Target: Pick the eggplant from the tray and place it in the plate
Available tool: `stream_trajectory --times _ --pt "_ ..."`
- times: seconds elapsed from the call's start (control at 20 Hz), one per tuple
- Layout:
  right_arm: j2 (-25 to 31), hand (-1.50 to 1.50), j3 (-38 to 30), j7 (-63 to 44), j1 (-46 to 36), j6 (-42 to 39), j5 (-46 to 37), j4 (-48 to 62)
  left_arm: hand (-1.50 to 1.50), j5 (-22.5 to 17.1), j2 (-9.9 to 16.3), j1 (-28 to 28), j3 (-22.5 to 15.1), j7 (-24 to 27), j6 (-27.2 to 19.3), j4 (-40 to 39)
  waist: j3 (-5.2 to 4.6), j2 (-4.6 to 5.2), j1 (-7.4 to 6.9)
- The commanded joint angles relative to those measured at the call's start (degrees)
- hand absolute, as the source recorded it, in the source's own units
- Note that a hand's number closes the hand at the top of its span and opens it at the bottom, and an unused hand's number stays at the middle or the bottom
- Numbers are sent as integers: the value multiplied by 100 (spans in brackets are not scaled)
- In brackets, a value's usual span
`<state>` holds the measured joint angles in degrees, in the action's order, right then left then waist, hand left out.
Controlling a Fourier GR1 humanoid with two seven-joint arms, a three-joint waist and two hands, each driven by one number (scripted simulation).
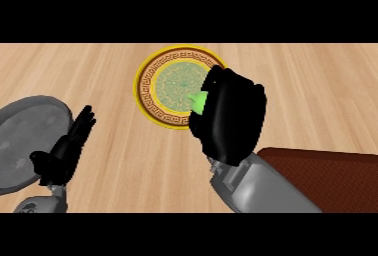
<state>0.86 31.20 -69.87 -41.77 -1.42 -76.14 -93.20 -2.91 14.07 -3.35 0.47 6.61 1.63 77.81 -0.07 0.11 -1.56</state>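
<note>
Fingers straight and relaxed, our left hand (65, 147) rests at the view's left, holding nothing, its fingertips pointing up along the rim of a round grey plate (26, 135) at the left edge. Moving right across the wooden counter (317, 90), we see the gold-rimmed patterned plate (166, 82). Our right hand (227, 117) is over that plate's right side, fingers curled round the eggplant (198, 101); only its green tip shows, poking out left of the hand above the plate. At the lower right, we see the dark brown tray (325, 172) beside our right forearm.
</note>
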Motion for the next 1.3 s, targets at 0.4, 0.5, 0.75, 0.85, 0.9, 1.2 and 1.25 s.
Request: stream_trajectory --times 0.4,0.5,0.75,0.85,0.9,1.2,1.25 --pt "-83 150 -766 -354 -1379 1778 1065 2795 0 59 -94 -355 -57 -56 51 -200 3 83 -204" --pt "-83 150 -695 -336 -1497 2061 1131 3224 0 65 -85 -565 5 -40 31 -343 1 95 -214" --pt "-83 -150 -1320 -435 -1437 3089 984 3398 0 -22 -25 -503 25 -35 176 -294 6 105 -285" --pt "-83 -150 -1431 -454 -1414 3340 877 3872 0 1 55 -408 18 -7 232 -221 6 117 -369" --pt "-83 -150 -1477 -567 -1648 3194 1064 3868 0 -15 104 -506 100 -73 205 -278 4 92 -335" --pt "-83 -150 -1561 -470 -1575 4295 1381 4170 0 50 16 -402 -61 55 286 -262 5 85 -410" --pt "-83 -150 -1649 -60 -1356 4815 1266 4255 0 145 -93 -383 -124 51 138 -258 12 112 -363"
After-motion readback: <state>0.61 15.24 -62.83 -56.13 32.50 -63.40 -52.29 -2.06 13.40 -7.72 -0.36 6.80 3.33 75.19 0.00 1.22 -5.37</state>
